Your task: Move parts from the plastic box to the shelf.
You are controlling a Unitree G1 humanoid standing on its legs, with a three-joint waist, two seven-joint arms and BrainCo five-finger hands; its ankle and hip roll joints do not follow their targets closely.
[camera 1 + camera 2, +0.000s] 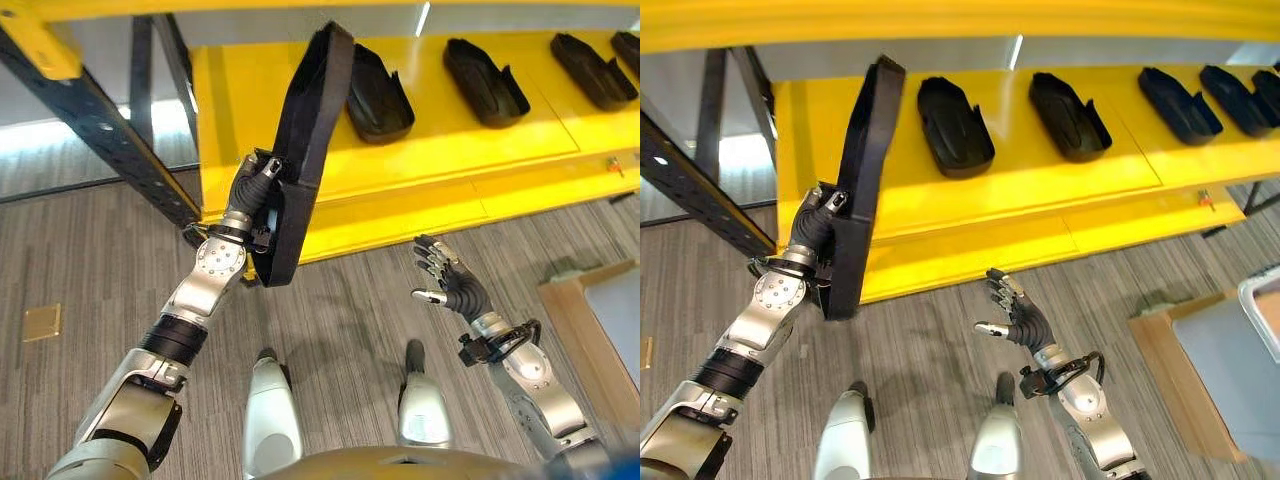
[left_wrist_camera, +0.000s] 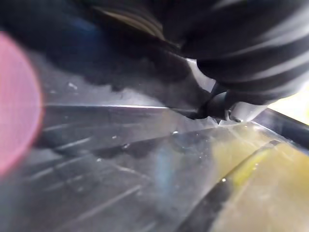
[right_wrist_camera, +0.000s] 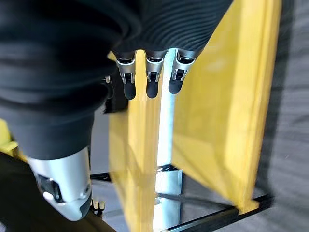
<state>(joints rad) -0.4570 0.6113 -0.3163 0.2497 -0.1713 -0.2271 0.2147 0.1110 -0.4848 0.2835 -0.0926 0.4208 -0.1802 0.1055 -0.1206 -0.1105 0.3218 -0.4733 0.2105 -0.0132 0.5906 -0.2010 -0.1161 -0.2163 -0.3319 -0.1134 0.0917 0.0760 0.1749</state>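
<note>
A: Where's your part?
B: The long black part (image 1: 305,150) is in your left hand (image 1: 254,185), fingers clamped on its middle, its top reaching the yellow shelf (image 1: 440,140). Left wrist view too blurred to confirm.
A: Right hand?
B: Your right hand (image 1: 452,282) is spread, empty, over the floor.

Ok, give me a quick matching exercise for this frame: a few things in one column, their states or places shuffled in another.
Things:
1. left hand
2. right hand
3. long black part
4. yellow shelf

States or places:
A. open, over the floor
B. carries several black parts lying flat
C. held upright at the shelf's edge
D. shut on the long black part

Pairs: 1-D, 2-A, 3-C, 4-B
</note>
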